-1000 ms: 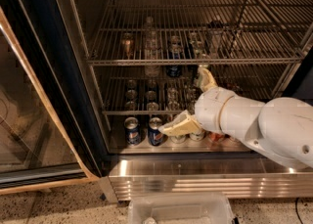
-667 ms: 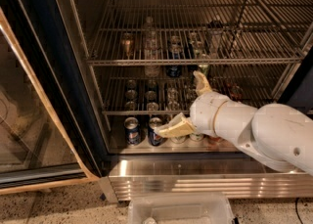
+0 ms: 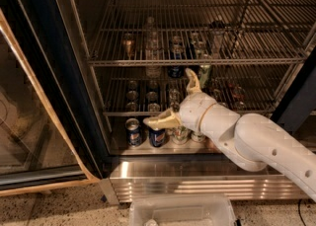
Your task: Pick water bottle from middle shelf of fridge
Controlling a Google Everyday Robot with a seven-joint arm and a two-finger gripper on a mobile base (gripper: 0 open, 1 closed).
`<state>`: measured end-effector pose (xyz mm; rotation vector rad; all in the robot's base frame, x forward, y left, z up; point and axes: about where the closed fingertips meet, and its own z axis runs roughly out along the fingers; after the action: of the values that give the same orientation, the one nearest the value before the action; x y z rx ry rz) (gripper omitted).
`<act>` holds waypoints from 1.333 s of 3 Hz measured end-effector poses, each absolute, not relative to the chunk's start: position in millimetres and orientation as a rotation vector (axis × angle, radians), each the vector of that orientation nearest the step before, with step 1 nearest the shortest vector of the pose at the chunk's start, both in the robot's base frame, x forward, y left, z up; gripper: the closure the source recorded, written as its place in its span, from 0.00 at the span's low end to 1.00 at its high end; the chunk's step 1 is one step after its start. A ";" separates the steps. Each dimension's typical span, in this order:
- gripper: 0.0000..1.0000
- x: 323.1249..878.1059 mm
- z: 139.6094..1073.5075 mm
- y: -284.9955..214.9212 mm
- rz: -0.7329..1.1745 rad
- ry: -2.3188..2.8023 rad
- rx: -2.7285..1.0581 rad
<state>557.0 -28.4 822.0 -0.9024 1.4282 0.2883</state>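
One water bottle [image 3: 150, 40]: clear, slim, upright on middle shelf [image 3: 237, 62] | pincer [image 3: 174, 100]: spread wide, empty, in front of that shelf

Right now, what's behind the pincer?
The open pincer hangs before the lower rack: cans show behind it; the arm covers whatever stands further right.

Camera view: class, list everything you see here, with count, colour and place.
Fridge: one, dark blue-black frame, filling the view.
Wire racks: two, chrome, stacked inside.
Water bottle: one, clear, lower rack, left of centre.
Dark-capped bottle: one, lower rack, right.
Blue cans: two, fridge floor, left.
Bin: one, pale, below fridge.
Arm: one, white, from right.
Tool: one, cream, open, before lower rack, above blue cans.
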 end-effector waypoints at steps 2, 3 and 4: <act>0.00 593.4 797.3 -29.1 0.353 1.376 -0.744; 0.00 593.4 797.3 -29.1 0.354 1.376 -0.744; 0.00 602.3 796.8 -16.7 0.391 1.344 -0.750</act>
<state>602.3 -16.7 796.8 -0.7497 1.3440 0.3912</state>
